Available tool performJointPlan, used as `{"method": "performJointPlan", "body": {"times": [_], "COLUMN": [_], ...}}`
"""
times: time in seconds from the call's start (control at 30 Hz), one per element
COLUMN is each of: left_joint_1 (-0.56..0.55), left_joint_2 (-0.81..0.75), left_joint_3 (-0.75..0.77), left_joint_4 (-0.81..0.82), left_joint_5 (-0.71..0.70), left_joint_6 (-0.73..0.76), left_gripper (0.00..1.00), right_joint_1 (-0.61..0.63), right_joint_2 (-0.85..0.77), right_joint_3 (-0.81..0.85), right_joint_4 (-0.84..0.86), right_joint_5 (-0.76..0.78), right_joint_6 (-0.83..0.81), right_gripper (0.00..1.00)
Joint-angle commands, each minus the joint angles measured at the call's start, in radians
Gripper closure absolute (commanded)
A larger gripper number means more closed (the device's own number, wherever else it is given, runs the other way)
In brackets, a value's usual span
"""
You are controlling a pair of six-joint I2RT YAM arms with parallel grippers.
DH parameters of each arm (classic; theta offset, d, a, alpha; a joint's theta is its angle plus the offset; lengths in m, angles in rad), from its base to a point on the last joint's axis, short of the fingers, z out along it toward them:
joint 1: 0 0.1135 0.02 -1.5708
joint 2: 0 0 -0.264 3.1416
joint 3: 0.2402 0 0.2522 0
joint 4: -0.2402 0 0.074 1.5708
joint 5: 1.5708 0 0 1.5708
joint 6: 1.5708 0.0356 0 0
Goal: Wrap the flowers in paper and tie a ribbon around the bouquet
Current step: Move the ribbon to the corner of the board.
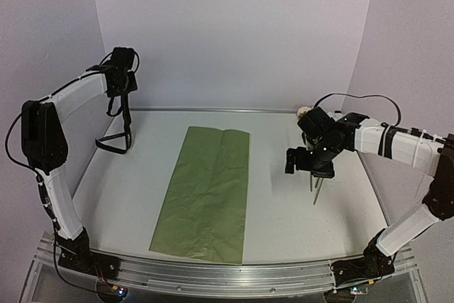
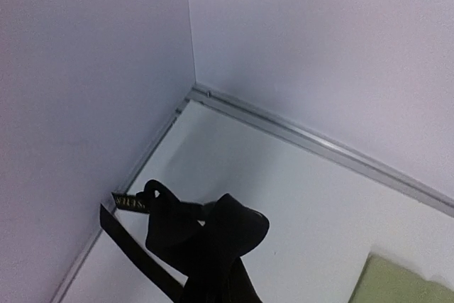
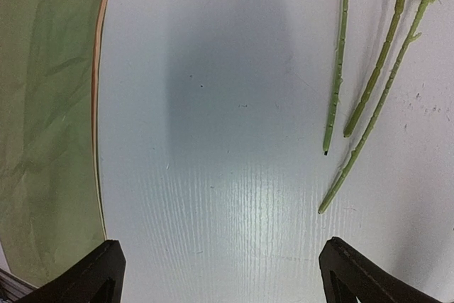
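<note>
We judge this to be the very start, with nothing wrapped so far. The paper (image 1: 206, 193) lies flat and open down the middle of the table (image 1: 298, 239), olive side up. It runs from close to the front edge toward the back edge, and no fold or cone has been formed.

The flowers (image 1: 303, 112) lie loose on the surface near the right edge, well apart from the paper. Their heads point toward the back-right corner and are mostly hidden under the right arm. From the right wrist we see only bare green stems (image 3: 338, 69) resting on the table.

The right gripper (image 3: 221, 246) hangs over bare surface between the paper's right edge and those stems. Its jaws are spread as wide as they go, with nothing between them.

The left gripper (image 1: 122, 69) is raised high above the back-left corner. It is clamped tight on the ribbon (image 2: 213, 239), which dangles in a loop down toward the surface by the left edge. The left wrist view shows bunched black folds and one end with pale lettering, but not the fingers themselves.

There are no containers: no vase, box or tray in any view, and the paper holds nothing yet.

As we read it, everything is left to do. The flowers have to go onto the paper, the sheet has to be rolled around them, and the ribbon then tied round the bouquet.
</note>
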State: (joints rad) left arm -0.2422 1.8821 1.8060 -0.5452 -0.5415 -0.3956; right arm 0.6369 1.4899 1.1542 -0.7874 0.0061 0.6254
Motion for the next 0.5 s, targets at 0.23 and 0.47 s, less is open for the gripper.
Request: {"method": "performJointPlan", "body": {"times": [0.23,0.47], "left_joint_1": [0.069,0.050], "left_joint_2": [0.088,-0.011], "left_joint_3": [-0.164,-0.176], "left_joint_4": [0.050,0.020], "left_joint_5": [0.202,0.307], "left_joint_6": [-0.133,-0.108], "left_gripper": [0.48,0.00], "right_joint_1": [0.004,0.004], "right_joint_2": [0.014,0.007], "right_joint_3": [0.012,-0.015], "right_joint_4": [0.000,0.016], "right_joint_5": [-0.032,-0.072], "right_joint_6": [0.007,0.009], "right_gripper": [0.02,0.02]}}
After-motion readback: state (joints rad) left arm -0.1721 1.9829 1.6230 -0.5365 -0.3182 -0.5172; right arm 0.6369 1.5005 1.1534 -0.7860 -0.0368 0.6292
